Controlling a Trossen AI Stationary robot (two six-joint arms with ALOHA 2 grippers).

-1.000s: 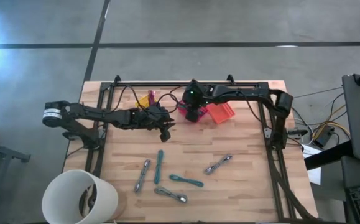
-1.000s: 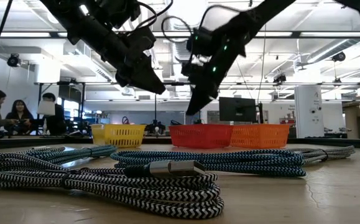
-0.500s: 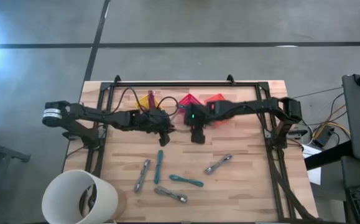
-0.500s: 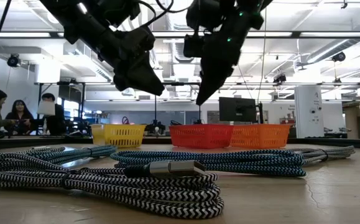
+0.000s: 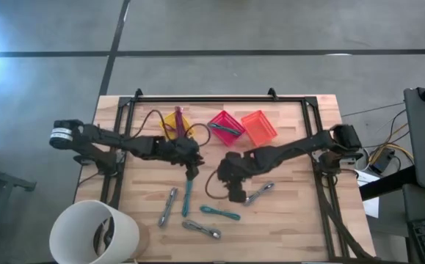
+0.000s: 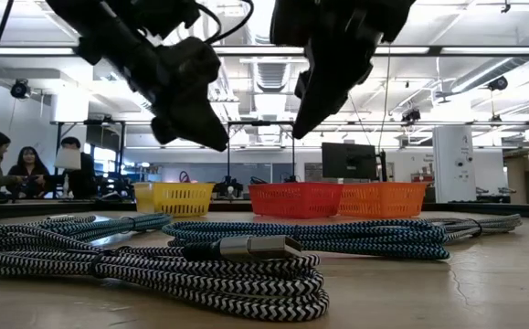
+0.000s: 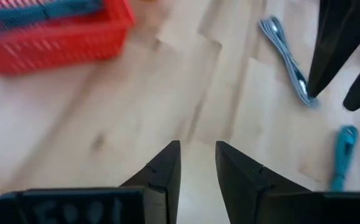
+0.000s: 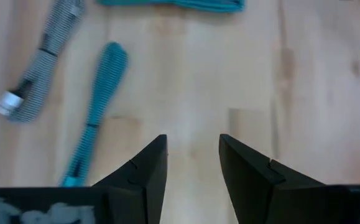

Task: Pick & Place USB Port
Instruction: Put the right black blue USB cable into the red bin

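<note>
Several USB cables lie on the wooden table's front half: a teal one (image 5: 188, 196), a second teal one (image 5: 219, 213), and grey braided ones (image 5: 169, 205) (image 5: 258, 193) (image 5: 201, 229). My left gripper (image 5: 191, 173) hovers just behind the first teal cable, open and empty (image 7: 197, 149). My right gripper (image 5: 235, 195) hangs beside the right-hand grey cable (image 7: 288, 59), also open with nothing between its fingers (image 8: 192, 142). In the right wrist view a teal cable (image 8: 99, 106) and a grey one (image 8: 40, 68) lie just ahead. In the low view a metal USB plug (image 6: 250, 245) shows up close.
Three small baskets stand at the back: yellow (image 5: 174, 123), pink-red (image 5: 227, 126) with a teal cable in it, and orange (image 5: 259, 126). A white bucket (image 5: 95, 233) sits at the front left corner. People sit in the room beyond the table (image 6: 8, 164).
My right arm swung from the pink-red basket at the back down to the cables at the front. The left gripper shifted slightly forward and lower.
</note>
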